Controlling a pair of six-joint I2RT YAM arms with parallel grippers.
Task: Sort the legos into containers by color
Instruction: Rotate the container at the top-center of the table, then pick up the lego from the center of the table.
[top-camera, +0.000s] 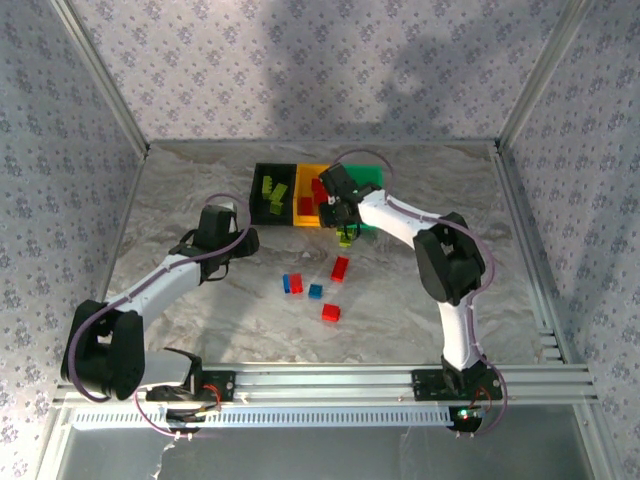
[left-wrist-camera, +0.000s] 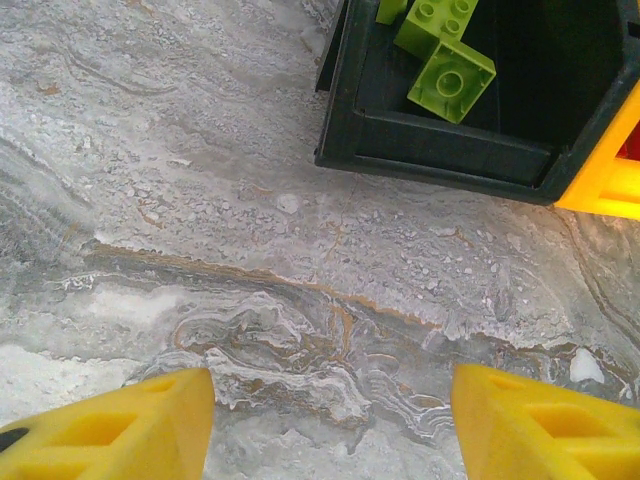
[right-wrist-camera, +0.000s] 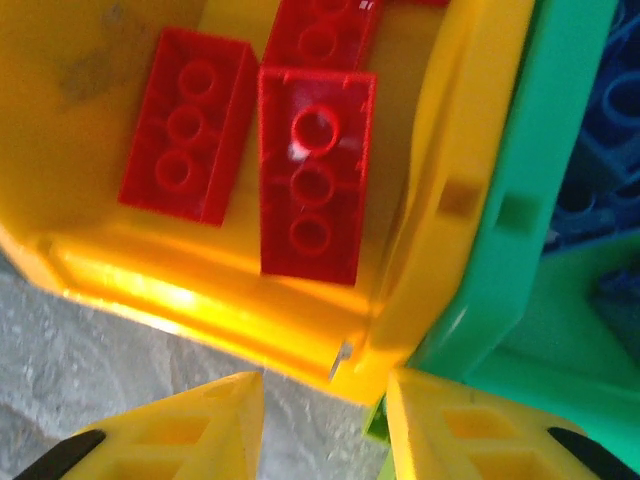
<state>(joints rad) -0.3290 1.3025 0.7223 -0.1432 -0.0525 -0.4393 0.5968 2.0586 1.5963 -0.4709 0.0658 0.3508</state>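
Legos (top-camera: 292, 284) lie loose mid-table: a red brick (top-camera: 331, 312) nearest, a blue brick (top-camera: 315, 291) at its 11 o'clock, a longer red brick (top-camera: 340, 268) at 12, a lime brick (top-camera: 345, 240) beyond. The left gripper (left-wrist-camera: 332, 375) hangs over bare table (left-wrist-camera: 200, 200), jaws wide apart, the black bin (left-wrist-camera: 440, 150) holding lime legos (left-wrist-camera: 450, 80) at 1 o'clock. The right gripper (right-wrist-camera: 325, 380), jaws narrowly apart on nothing, hangs by the yellow bin (right-wrist-camera: 120, 270) of red legos (right-wrist-camera: 310, 190), the teal-green bin (right-wrist-camera: 520, 200) at 3 o'clock.

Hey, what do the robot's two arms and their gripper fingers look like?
Both the left arm and right arm have white links, bulky black joints and a thin purple cable alongside. Their fingers are yellow wedges with black pads.
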